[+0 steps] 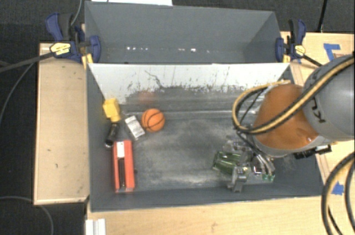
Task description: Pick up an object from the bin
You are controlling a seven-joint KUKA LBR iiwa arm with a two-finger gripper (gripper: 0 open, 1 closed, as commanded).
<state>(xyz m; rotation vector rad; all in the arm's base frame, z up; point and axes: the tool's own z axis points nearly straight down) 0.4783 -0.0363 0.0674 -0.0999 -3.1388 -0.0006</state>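
Note:
My gripper (243, 168) is low over the bin's front right floor, under the arm's orange cover. A small dark green thing (223, 162) lies right against its left side; whether it is gripped is hidden. Far to the left, an orange ball (153, 119) rests near the back wall. Beside the ball lies a small silver block (133, 127).
Along the left wall lie a yellow-and-black tool (111, 117) and, in front of it, a red-orange flat box (123, 165). The arm with its cables covers the bin's right side. Bare floor stretches between the ball and the gripper.

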